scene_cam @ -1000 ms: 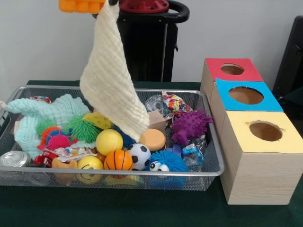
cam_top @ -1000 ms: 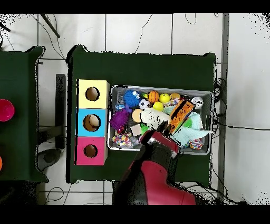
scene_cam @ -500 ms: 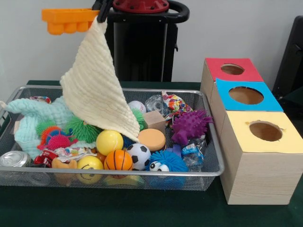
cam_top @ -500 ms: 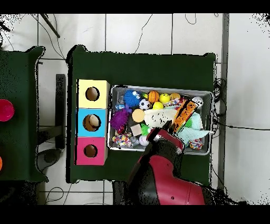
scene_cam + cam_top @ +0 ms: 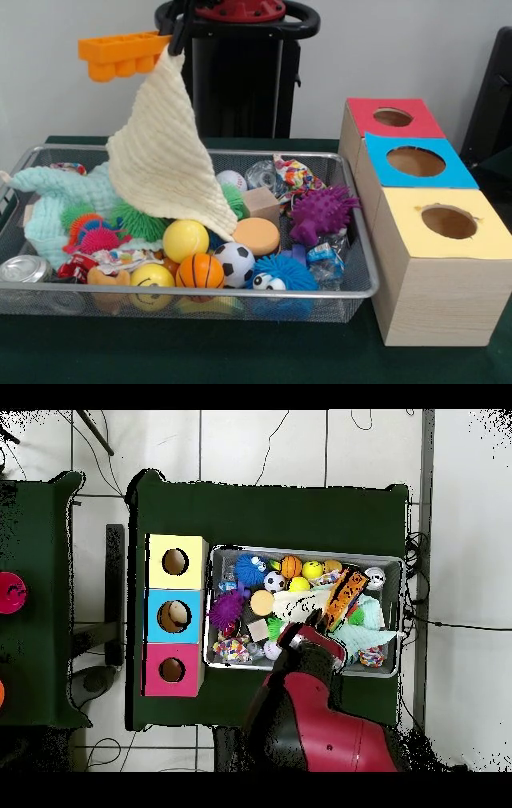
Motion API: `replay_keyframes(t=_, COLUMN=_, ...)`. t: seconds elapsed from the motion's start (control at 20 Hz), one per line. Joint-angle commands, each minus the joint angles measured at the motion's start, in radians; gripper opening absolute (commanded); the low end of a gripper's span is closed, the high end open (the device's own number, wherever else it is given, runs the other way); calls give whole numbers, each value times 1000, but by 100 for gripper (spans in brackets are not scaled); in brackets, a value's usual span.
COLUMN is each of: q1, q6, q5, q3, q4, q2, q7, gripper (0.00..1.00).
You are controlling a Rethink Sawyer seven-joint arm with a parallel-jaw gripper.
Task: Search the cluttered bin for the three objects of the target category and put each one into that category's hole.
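The claw grips a limp, light cream cloth by its top corner, at twelve o'clock, its hem draping onto the toys near the middle of the bin.

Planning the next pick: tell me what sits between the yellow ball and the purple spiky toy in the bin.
In the front view, a round peach-orange sponge disc lies between the yellow ball and the purple spiky toy, inside the bin.

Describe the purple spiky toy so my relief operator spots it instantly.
Start at the silver wire mesh bin, at the end nearest the three wooden boxes. The purple spiky rubber toy lies there, above a blue googly-eyed puffer ball; nothing else there is purple.
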Motion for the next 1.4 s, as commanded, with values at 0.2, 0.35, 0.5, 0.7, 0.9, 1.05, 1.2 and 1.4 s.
replay_keyframes(t=0.2, q1=-7, q6=32, q5=-25, q3=139, q4=-63, q2=27, q7=49, gripper=0)
replay_keyframes(t=0.35, q1=22, q6=29, q5=-2, q3=126, q4=-74, q2=48, q7=61, gripper=0)
replay_keyframes(t=0.5, q1=45, q6=21, q5=16, q3=121, q4=-82, q2=68, q7=74, gripper=0)
replay_keyframes(t=0.7, q1=24, q6=-58, q5=1, q3=165, q4=-67, q2=87, q7=107, gripper=0)
replay_keyframes(t=0.9, q1=-14, q6=-238, q5=-30, q3=211, q4=-66, q2=155, q7=151, gripper=0)
replay_keyframes(t=1.05, q1=-38, q6=-316, q5=-41, q3=241, q4=-67, q2=195, q7=166, gripper=0)
replay_keyframes(t=1.2, q1=-52, q6=-346, q5=-34, q3=255, q4=-63, q2=214, q7=171, gripper=0)
replay_keyframes(t=1.4, q1=-97, q6=-323, q5=-51, q3=303, q4=-57, q2=210, q7=174, gripper=0)
